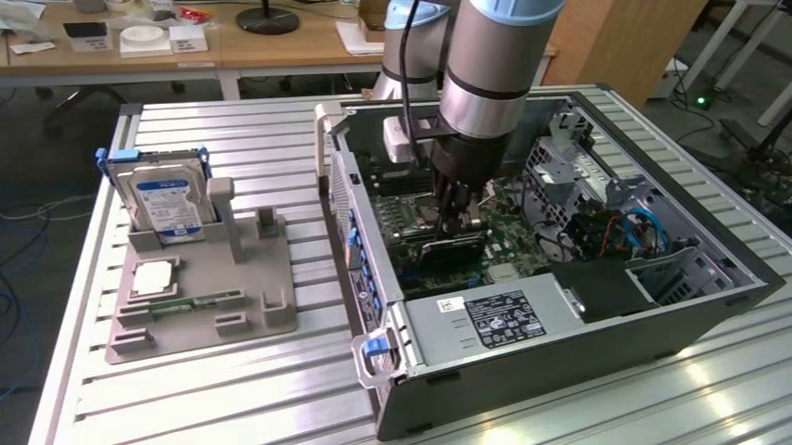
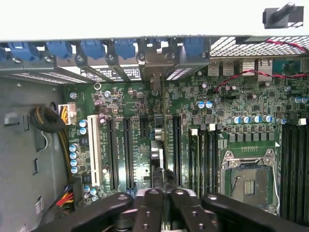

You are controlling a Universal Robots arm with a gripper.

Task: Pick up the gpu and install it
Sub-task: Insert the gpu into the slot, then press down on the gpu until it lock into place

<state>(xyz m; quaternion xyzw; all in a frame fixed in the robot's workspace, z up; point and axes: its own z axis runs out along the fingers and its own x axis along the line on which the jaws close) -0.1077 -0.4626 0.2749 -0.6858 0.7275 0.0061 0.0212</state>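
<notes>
The gpu [image 1: 448,248] is seen standing on edge inside the open computer case [image 1: 693,320], low against the green motherboard [image 1: 502,232], with its dark upper edge directly beneath the gripper [image 1: 455,215]. In the wrist view the gpu [image 2: 158,154] appears edge-on as a thin dark card running between the long black expansion slots [image 2: 129,154], its silver end bracket meeting the row of rear slot covers with blue clips [image 2: 91,48]. The fingers [image 2: 149,212] are drawn close together around the top edge of the card, so the gpu is about to be gripped between them. The arm [image 1: 489,65] is lowered straight down into the case from above. The empty CPU socket [image 2: 251,181] lies beside the slots, and a silver-grey power supply [image 1: 495,320] with a white label is mounted at the near end of the case. The case rests on a slatted metal table [image 1: 223,399]. Well apart from it, toward the exterior view's left, a grey holder tray [image 1: 204,306] is placed, in which a silver hard drive [image 1: 167,199] with a blue-white label stands upright and a small square CPU chip [image 1: 152,276] lies flat.
</notes>
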